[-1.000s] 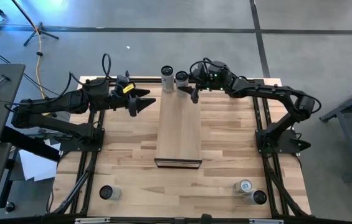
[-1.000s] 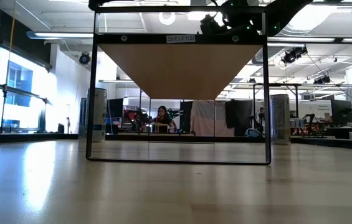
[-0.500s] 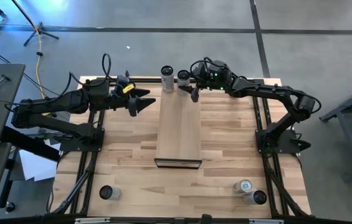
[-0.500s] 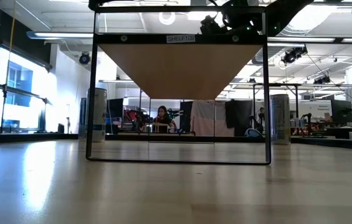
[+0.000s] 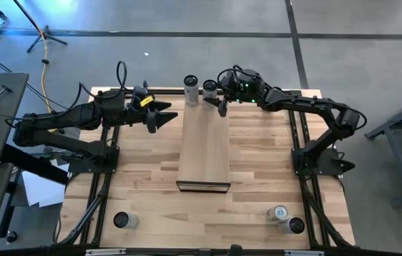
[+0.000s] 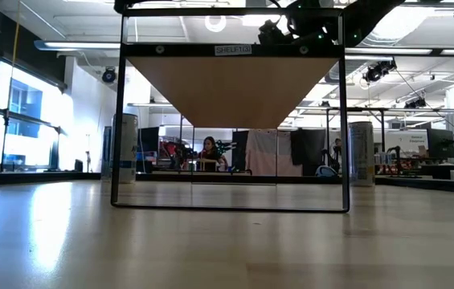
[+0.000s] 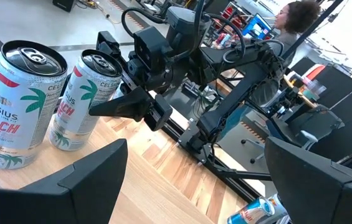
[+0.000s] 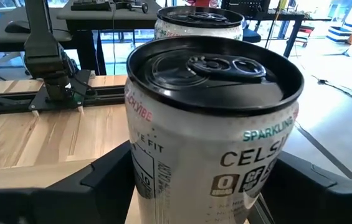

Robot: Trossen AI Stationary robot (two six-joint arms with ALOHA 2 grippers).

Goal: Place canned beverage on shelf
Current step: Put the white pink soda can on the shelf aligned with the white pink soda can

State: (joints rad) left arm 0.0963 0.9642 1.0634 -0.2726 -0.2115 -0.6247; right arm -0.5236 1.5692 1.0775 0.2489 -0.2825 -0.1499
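Observation:
Two white canned beverages stand upright side by side on the far end of the pale wooden shelf (image 5: 204, 146). My right gripper (image 5: 213, 102) reaches in from the far right. Its fingers (image 8: 104, 180) stand wide on either side of the right-hand can (image 8: 213, 118), also seen as the can (image 5: 209, 87). The left-hand can (image 5: 191, 85) stands free beside it. My left gripper (image 5: 164, 116) hovers open and empty left of the shelf's far end, its fingers (image 7: 95, 180) pointing toward both cans (image 7: 51, 99). My right gripper comes about level from the table's far right and has one finger on each side of the right-hand can's wall (image 8: 144, 180). I cannot tell whether the fingers touch it. The can stands upright with its base on the shelf.
One more can (image 5: 124, 220) stands at the table's near left, and two others (image 5: 284, 219) at the near right. In the low view the shelf's black frame (image 6: 231, 128) spans the middle. People and equipment show in the room beyond.

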